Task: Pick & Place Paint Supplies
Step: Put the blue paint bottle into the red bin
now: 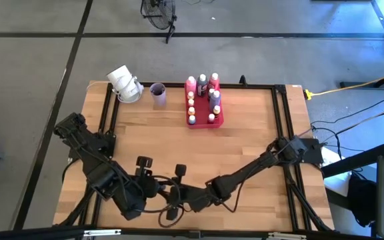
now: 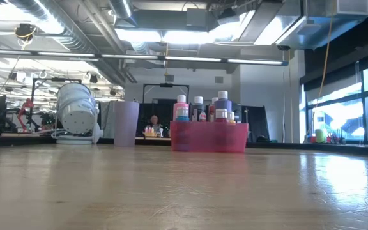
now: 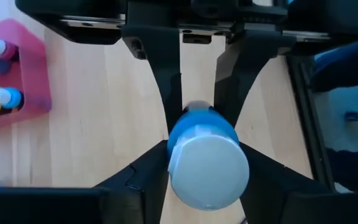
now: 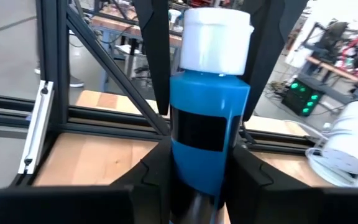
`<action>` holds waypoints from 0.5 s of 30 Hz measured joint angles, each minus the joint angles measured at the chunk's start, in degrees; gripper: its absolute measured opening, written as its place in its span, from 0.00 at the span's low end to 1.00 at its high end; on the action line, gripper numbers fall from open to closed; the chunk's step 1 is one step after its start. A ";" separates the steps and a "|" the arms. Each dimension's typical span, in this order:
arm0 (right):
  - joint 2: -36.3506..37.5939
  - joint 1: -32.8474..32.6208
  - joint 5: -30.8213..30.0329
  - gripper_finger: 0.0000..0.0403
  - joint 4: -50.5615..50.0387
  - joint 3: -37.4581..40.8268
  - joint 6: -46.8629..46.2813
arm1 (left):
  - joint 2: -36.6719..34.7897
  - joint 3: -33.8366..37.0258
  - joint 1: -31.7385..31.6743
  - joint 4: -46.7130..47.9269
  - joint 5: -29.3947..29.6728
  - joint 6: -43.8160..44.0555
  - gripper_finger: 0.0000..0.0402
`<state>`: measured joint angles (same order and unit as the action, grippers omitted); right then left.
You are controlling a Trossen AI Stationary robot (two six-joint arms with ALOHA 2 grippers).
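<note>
Mid-handover at the table's six o'clock: left gripper [image 3: 205, 134] and right gripper [image 4: 199, 163] both clamp the blue bottle [image 3: 202, 155]; next, one must let go.

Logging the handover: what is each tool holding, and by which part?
One blue paint bottle sits between both: the right tool at its lower body, the left tool at its body below the white cap.
</note>
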<state>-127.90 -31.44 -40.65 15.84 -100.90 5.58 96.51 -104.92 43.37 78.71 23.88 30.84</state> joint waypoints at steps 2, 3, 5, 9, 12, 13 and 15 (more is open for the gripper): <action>0.00 -0.90 -2.77 0.25 -0.02 -0.04 0.55 | 0.02 0.00 -0.02 -1.60 0.02 -1.28 0.40; 0.00 -1.38 -4.06 0.25 -0.18 -0.05 0.69 | 0.06 0.01 -0.04 -2.51 -0.05 -1.91 0.39; 0.02 -2.36 -6.03 0.25 -0.87 -0.11 0.70 | 0.09 0.07 -0.12 -4.79 -1.84 -2.37 0.39; 0.04 -4.85 -10.42 0.25 -1.30 -0.17 1.56 | 0.17 0.09 -0.20 -10.14 -4.72 -5.20 0.40; -0.07 -6.94 -15.94 0.24 -2.82 0.04 2.82 | -0.14 0.07 -0.01 -11.73 -5.03 -6.98 0.42; -0.20 -7.61 -17.67 0.24 -3.04 0.11 3.00 | -0.37 0.03 0.08 -12.22 -5.14 -7.43 0.42; -0.23 -8.93 -21.60 0.24 -2.86 0.11 3.37 | -0.50 -0.02 0.13 -12.67 -5.34 -7.91 0.42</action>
<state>-128.13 -40.37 -62.25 12.98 -100.80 8.95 96.01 -104.95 43.50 66.04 18.54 22.94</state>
